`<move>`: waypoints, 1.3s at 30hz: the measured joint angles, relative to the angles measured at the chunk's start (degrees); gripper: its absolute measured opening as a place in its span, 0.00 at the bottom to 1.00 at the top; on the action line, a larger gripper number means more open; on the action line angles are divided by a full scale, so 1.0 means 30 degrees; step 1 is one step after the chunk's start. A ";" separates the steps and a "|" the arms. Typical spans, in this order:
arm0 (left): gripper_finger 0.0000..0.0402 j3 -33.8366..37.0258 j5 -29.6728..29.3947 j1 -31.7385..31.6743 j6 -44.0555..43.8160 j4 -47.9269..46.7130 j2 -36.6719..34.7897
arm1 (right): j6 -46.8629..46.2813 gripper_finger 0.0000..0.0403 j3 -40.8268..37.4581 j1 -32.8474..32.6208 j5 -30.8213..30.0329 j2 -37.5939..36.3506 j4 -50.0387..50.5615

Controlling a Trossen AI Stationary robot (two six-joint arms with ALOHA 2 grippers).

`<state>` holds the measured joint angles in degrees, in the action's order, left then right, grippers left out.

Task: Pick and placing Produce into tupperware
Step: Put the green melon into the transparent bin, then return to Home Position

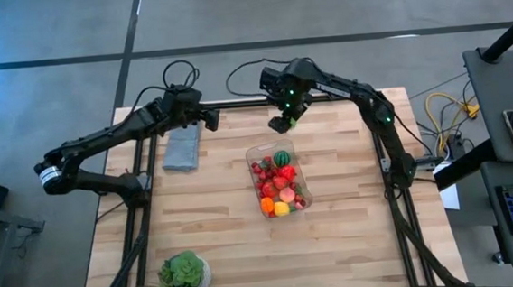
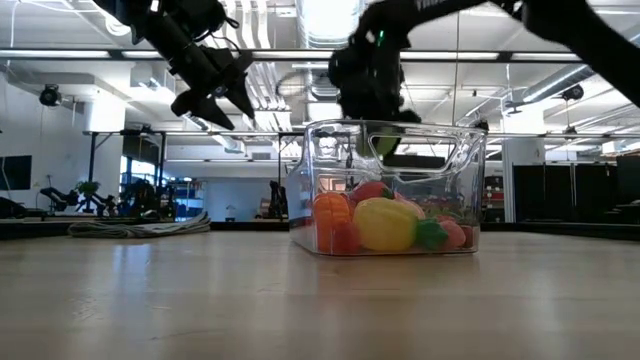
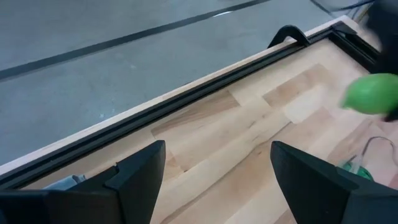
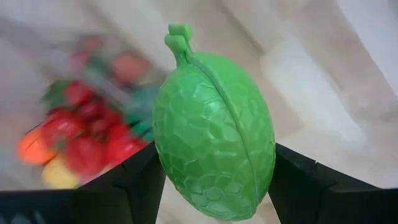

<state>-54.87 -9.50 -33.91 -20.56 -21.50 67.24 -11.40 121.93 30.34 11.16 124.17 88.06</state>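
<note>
The clear tupperware tub (image 1: 279, 178) stands on the table's middle, holding several toy fruits: red berries, an orange, a yellow piece and a striped green melon (image 1: 282, 158). It also shows in the low view (image 2: 388, 186). My right gripper (image 1: 284, 122) is above the table just beyond the tub's far end, shut on a green bumpy fruit (image 4: 213, 134). My left gripper (image 1: 210, 120) is open and empty above the far left of the table, near the grey cloth (image 1: 182, 150). My right gripper pinches the green fruit's two broad sides (image 4: 160, 155) between its two fingers. The fruit is lifted clear of the table, its stem end (image 4: 178, 34) pointing away from the wrist.
A leafy green head in a white bowl (image 1: 184, 275) stands at the near left corner. The folded grey cloth lies at the far left. A black frame rail (image 3: 186, 102) runs along the table's far edge. Bare wood lies left and right of the tub.
</note>
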 joint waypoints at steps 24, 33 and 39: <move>0.69 0.1093 0.4186 0.6018 -0.7075 -0.1174 -0.5130 | -0.1858 0.62 -0.2791 -0.9422 -0.9245 -0.1664 -0.2684; 0.69 0.3210 -0.0081 0.9697 -0.9666 -0.1193 -0.8686 | -0.4219 0.78 -0.2608 -1.0859 -0.9392 -0.1657 -0.3708; 0.69 0.4430 0.0499 1.0161 -1.0193 -0.1985 -0.8872 | -0.5208 0.86 -0.1901 -1.1631 -1.1133 -0.1661 -0.3913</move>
<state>-41.58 -8.01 -3.43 -51.14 -27.45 40.63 -27.02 116.22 -4.56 -22.24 119.18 76.32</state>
